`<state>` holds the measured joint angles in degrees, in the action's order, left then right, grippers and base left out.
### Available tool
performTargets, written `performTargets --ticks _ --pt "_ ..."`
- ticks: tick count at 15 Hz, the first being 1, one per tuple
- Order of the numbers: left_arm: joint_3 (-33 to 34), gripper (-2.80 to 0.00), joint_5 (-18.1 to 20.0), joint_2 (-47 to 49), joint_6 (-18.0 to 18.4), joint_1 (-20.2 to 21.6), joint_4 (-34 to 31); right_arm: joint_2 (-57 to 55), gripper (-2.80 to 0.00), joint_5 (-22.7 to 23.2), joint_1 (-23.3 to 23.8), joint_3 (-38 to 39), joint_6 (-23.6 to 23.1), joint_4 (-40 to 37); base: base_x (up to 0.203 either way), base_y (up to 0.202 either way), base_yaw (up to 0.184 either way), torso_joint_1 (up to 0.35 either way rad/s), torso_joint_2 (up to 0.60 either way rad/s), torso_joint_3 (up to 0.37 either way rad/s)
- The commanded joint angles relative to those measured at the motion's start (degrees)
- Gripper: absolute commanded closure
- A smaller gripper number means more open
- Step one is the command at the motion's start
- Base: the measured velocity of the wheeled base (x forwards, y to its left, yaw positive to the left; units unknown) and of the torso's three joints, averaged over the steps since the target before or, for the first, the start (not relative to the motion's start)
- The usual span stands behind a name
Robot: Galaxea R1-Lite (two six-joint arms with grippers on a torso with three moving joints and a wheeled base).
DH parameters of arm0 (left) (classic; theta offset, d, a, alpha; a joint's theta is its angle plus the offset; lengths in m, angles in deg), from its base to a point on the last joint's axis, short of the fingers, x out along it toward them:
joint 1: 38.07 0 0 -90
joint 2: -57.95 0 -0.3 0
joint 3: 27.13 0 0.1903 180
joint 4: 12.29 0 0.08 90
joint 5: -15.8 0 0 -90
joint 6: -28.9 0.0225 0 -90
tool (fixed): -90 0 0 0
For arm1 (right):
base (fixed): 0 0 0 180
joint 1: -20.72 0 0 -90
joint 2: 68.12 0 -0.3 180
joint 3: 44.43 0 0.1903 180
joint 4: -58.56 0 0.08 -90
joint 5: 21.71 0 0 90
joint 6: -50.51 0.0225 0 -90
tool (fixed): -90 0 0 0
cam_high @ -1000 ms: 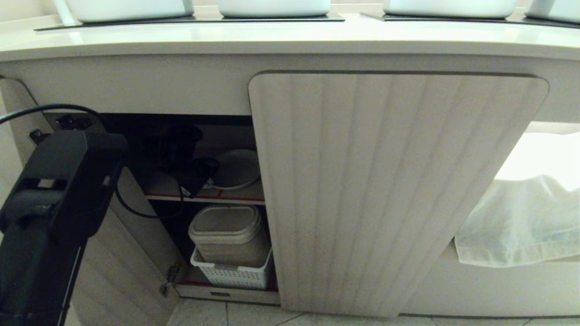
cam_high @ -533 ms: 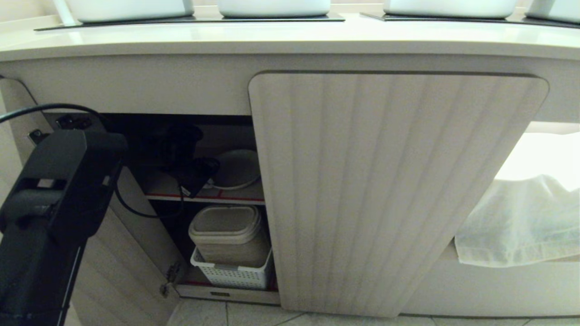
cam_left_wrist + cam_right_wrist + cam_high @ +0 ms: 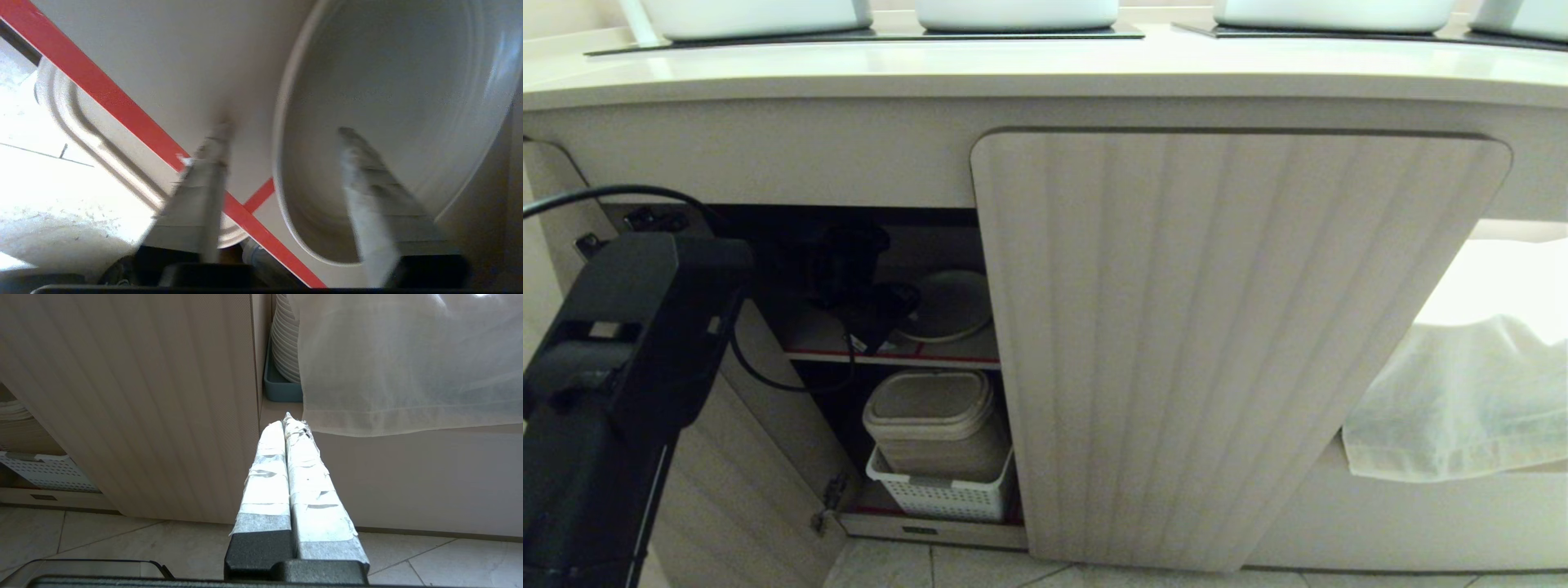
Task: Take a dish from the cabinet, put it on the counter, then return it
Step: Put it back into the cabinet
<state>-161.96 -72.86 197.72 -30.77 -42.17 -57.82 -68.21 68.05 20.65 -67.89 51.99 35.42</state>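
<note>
Left wrist view: left gripper inside the cabinet, jaws spread apart and grasping nothing, one finger over the bare shelf, the other over the bowl of the dish. Dish flat on the shelf, its rim between the two fingers; counter well above, not involved. Judged step: letting go of the returned dish and backing out.

Procedure for a clean exit:
- Keep jaws parted wide enough to clear the raised rim on both sides.
- Withdraw straight back along the finger axis, toward the red shelf edge; avoid any sideways sweep that could drag the rim.
- Keep fingertips lifted off the glaze; avoid hooking the rim on the way out.
- Watch the cable near the open door.

Materials: dish round, shallow, cream, smooth and slightly glossy, hard and probably slippery. Shelf matte, flat, pale. Door panels vertically fluted, rounded corners. Fingers tape-wrapped, wedge-shaped.

Right gripper parked low beside the cabinet, fingers pressed together, empty.
</note>
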Motion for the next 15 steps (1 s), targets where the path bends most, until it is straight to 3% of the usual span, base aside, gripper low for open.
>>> performTargets --ticks 1,15 --pt "0.0 -2.80 -0.2 -0.5 -0.4 0.0 -0.2 0.0 0.00 0.0 0.0 0.0 0.0 0.0 0.000 0.000 0.000 0.000 0.00 0.000" --pt "10.0 -2.80 -3.1 -6.8 1.5 -1.2 2.2 0.0 0.00 0.0 0.0 0.0 0.0 0.0 0.000 0.000 0.000 0.000 0.00 0.000"
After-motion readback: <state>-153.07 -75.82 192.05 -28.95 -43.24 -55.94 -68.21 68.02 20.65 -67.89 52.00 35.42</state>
